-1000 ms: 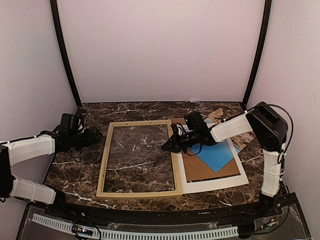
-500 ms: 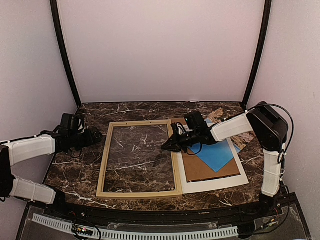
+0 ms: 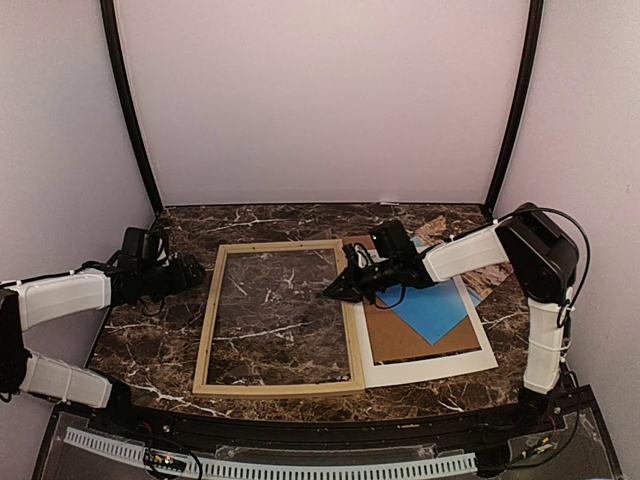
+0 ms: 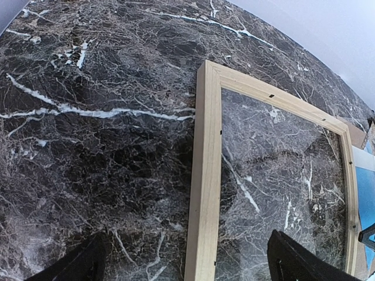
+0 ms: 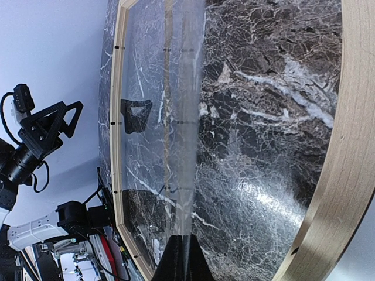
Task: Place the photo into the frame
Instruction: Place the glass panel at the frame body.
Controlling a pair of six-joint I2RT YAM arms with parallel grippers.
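Wood is closest: the frame (image 3: 278,385) lies flat in the middle of the dark surface (image 3: 150,340). Nothing is inside it except a clear pane (image 5: 170,117). Just beside it on the right is a white mat (image 3: 430,370), with a brown board (image 3: 400,340) under it and a blue sheet (image 3: 435,310) on that.

A little farther back, the left fingers (image 4: 296,260) are spread wide and hold nothing. They hang near the frame's left side. The right fingers (image 5: 180,260) are pressed tight together and hold the edge of the clear pane. Their tip is just inside the frame's right side.

Farthest back on the right, only a small piece of the photo (image 3: 434,230) peeks out. The blue sheet and the right arm hide the rest.

I think the job has barely begun, because the photo is not picked up yet. Next, the right fingers need to open and go back to the pile. They may need to move the blue sheet away first, then pinch the thin paper by an edge.

Only the top view shows most of the pile and the photo. Only the right wrist view shows the shiny pane clearly. Only the left wrist view shows how wide the left fingers are.
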